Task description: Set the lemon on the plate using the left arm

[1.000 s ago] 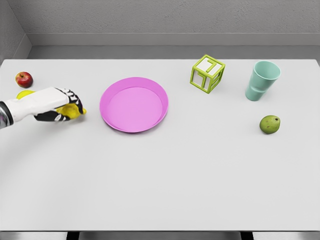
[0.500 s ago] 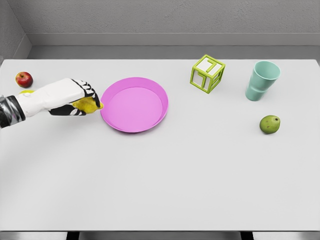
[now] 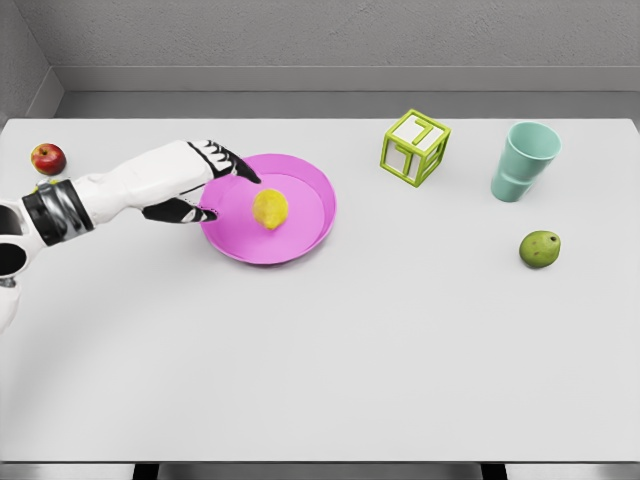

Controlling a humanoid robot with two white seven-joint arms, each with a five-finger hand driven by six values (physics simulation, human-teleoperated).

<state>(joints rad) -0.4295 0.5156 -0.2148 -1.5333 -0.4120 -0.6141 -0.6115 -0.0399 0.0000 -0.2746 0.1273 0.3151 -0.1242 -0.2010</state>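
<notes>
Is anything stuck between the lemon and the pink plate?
No, nothing is in the way. The lemon already lies inside the pink plate, and the left hand is open beside it at the plate's left rim, not touching the lemon.

The left arm point(image 3: 110, 190) was a smooth white shell, rounded and glossy, with a dark grey band ringed by lighter edges near the forearm's base. Its left hand point(image 3: 190, 180) had a white back, while the fingers point(image 3: 238, 168) were black with white segments.
</notes>
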